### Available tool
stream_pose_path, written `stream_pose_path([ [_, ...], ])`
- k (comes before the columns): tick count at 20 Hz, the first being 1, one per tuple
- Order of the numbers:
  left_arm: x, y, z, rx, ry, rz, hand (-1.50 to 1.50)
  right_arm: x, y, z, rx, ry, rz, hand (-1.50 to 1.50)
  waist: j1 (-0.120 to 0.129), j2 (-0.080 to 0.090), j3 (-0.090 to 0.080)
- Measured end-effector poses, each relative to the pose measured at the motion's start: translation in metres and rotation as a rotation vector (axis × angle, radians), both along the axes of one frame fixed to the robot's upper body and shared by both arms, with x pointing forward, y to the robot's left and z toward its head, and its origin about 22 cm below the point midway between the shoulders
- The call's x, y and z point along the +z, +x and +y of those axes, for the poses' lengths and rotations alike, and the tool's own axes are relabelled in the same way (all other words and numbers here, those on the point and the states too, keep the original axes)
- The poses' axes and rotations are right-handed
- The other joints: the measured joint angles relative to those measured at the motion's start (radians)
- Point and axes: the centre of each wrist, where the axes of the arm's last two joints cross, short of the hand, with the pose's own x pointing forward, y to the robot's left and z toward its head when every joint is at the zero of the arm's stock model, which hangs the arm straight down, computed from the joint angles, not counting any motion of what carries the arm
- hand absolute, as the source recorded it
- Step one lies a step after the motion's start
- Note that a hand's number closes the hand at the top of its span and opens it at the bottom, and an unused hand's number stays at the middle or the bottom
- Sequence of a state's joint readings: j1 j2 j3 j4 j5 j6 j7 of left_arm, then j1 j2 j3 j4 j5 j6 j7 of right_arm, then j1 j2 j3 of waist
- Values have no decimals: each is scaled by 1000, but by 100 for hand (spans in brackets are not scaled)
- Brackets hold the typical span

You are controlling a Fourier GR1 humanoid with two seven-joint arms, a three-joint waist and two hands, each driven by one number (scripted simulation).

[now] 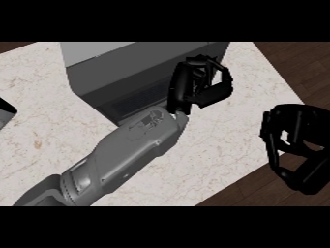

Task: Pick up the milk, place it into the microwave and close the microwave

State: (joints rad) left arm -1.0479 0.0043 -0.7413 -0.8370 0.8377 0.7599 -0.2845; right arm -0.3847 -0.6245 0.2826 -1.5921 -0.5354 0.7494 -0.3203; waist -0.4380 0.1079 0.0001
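Looking for the milk, I cannot see it anywhere; it may be hidden. The grey microwave (135, 72) stands at the far side of the marble counter (38, 140). My left hand (200, 85) is at its front right corner, fingers curled together. My right hand (303, 145), also curled, hangs past the counter's right edge.

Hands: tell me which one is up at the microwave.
The left hand, fingers curled, its grey forearm crossing the counter to the microwave. The right hand sits off the counter's right edge.
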Motion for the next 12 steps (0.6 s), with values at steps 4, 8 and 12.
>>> stream_pose_path([
  [4,5,-2,-1,-59,-106,80,150,-11,-11,7,37,5,45,150,17,3,-1],
  [8,4,-4,-1,-143,-168,115,150,-19,-21,15,59,30,72,150,37,1,0],
  [12,0,-5,1,-219,-213,140,150,-25,-32,20,68,54,87,150,59,-5,1],
])
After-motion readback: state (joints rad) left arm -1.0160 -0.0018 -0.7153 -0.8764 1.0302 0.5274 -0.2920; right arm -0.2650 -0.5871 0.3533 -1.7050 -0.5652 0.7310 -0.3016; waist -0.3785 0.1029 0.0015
